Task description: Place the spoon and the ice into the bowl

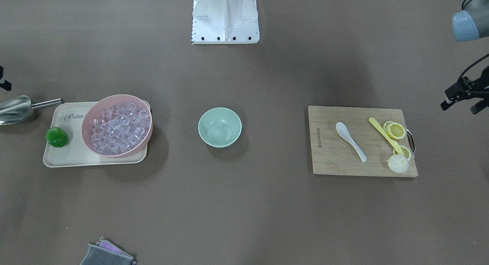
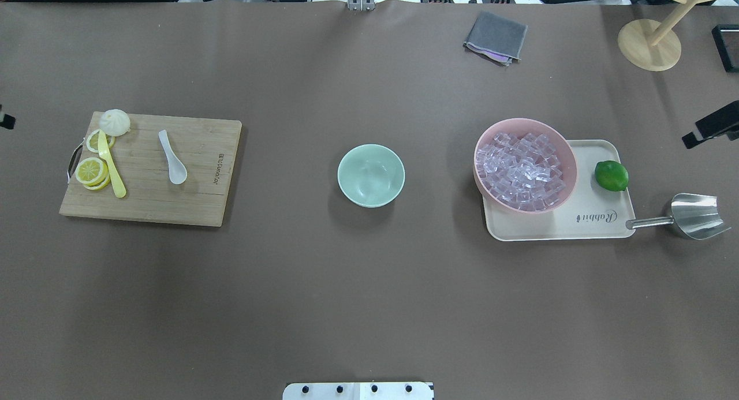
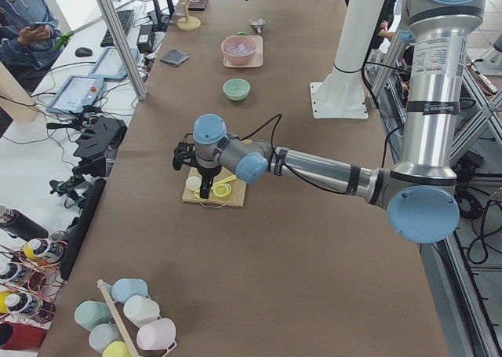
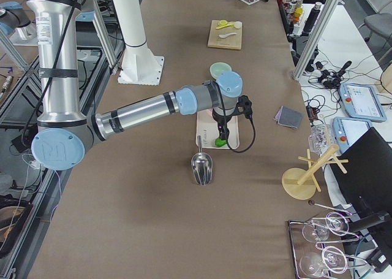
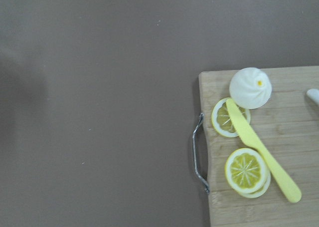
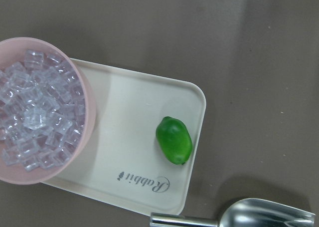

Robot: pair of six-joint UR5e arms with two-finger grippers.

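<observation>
The bowl (image 2: 370, 175) sits between cutting board (image 2: 173, 204) and tray (image 2: 554, 227).

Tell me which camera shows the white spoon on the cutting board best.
The exterior front-facing view: the spoon lies whole, unobstructed and largest there. Overhead shows it whole but smaller; the side views, tiny or unclear; the left wrist camera, only a sliver at its edge; the right wrist camera, nothing.

Mint-green bowl (image 2: 370, 175) on your brown table (image 2: 346, 302).
You see a white spoon (image 2: 171, 157) on a wood-grain board (image 2: 202, 157), lilac-tinted ice (image 2: 522, 175) in a pink bowl (image 2: 564, 146).
</observation>
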